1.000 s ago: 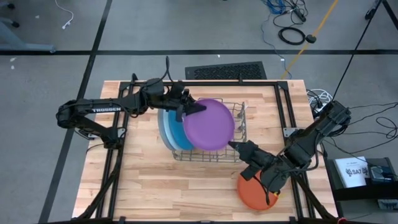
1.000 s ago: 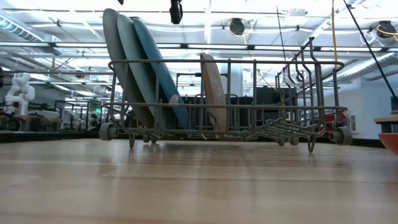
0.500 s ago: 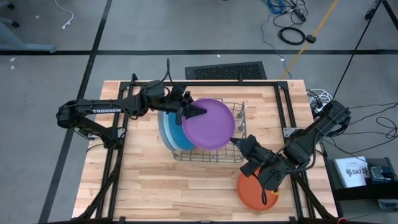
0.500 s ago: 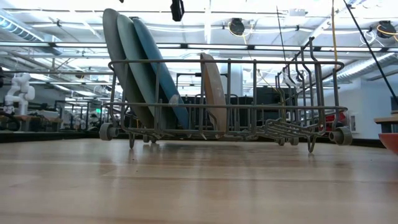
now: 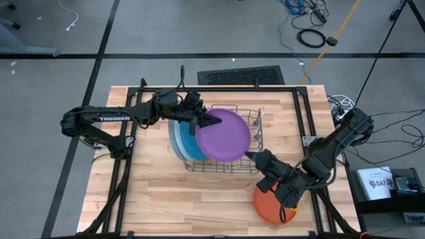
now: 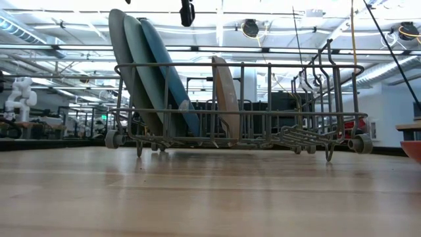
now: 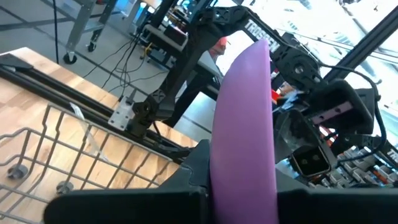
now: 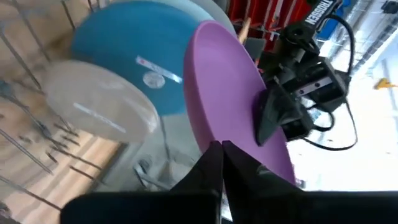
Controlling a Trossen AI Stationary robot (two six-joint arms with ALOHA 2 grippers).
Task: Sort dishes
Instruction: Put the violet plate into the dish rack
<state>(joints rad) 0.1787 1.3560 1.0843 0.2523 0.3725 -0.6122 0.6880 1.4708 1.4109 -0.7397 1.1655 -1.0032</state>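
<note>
A purple plate (image 5: 224,135) is held nearly level above the grey wire rack (image 5: 255,126). My left gripper (image 5: 214,123) is shut on its left rim. My right gripper (image 5: 250,154), fingers shut, has its tips at the plate's near right rim (image 8: 249,134). Three larger blue and grey plates (image 5: 180,141) stand on edge in the rack's left slots and lean left (image 6: 141,72). A beige plate (image 6: 225,99) stands on edge in a slot further right. An orange-red plate (image 5: 269,207) lies flat on the table under my right arm. My left gripper pinches the purple plate's rim (image 7: 244,146) between its two fingers, one on each face. The fingers come in level from the table's left. The plate is lifted clear of the rack and lies nearly level. My right gripper's shut tips stand at the opposite rim; whether they touch it cannot be told.
The rack has free slots and wire tines at its right end. Bare wooden tabletop (image 5: 172,199) lies near and left of the rack. The arms' black frame rails (image 5: 299,113) run along the table's sides.
</note>
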